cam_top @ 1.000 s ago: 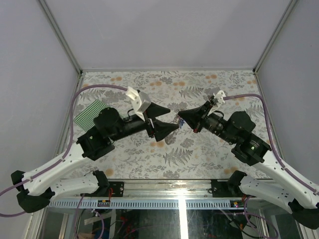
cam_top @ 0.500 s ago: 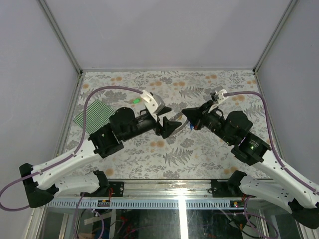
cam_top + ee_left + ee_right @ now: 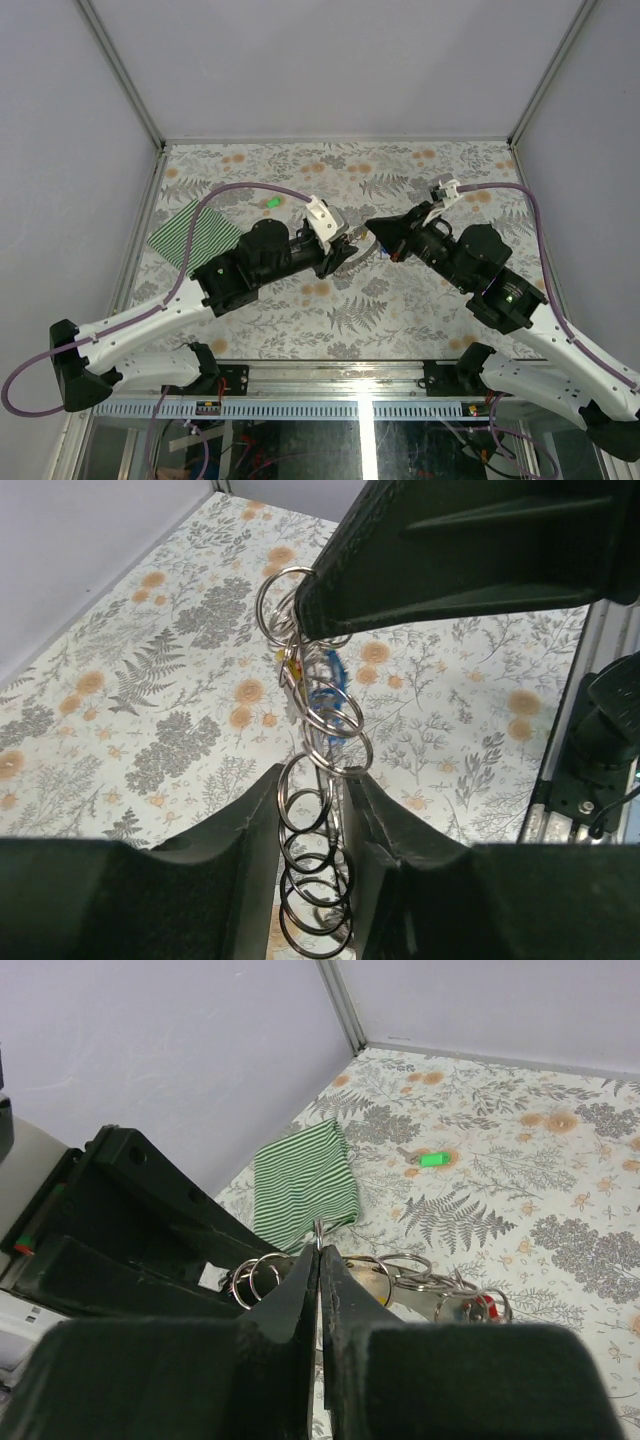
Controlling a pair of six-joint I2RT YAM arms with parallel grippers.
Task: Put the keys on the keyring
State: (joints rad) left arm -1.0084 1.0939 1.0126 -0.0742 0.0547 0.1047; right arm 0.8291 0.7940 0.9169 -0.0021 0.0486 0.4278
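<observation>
The keyring [image 3: 318, 810] is a chain of linked metal rings hanging in the air between the two grippers. My right gripper [image 3: 320, 1255] is shut on its top ring [image 3: 318, 1228]; in the left wrist view those fingers [image 3: 450, 560] come in from above. My left gripper [image 3: 312, 780] has closed on the lower rings, which touch both fingers. A blue key [image 3: 325, 680] and a yellow key [image 3: 290, 668] hang on the upper rings. A red key [image 3: 483, 1307] shows on the chain. A green key [image 3: 272, 202] lies loose on the table. Both grippers [image 3: 350, 250] [image 3: 372, 228] meet mid-table.
A green-and-white striped cloth [image 3: 195, 235] lies at the table's left side, also in the right wrist view [image 3: 305, 1180]. The floral table [image 3: 420, 300] is walled on three sides, with a metal rail [image 3: 575, 730] at its near edge. Purple cables arch over both arms.
The left arm has moved down and turned its wrist toward the right gripper, and its wide-open jaws have narrowed onto the ring chain. The right gripper has stayed shut, almost still.
</observation>
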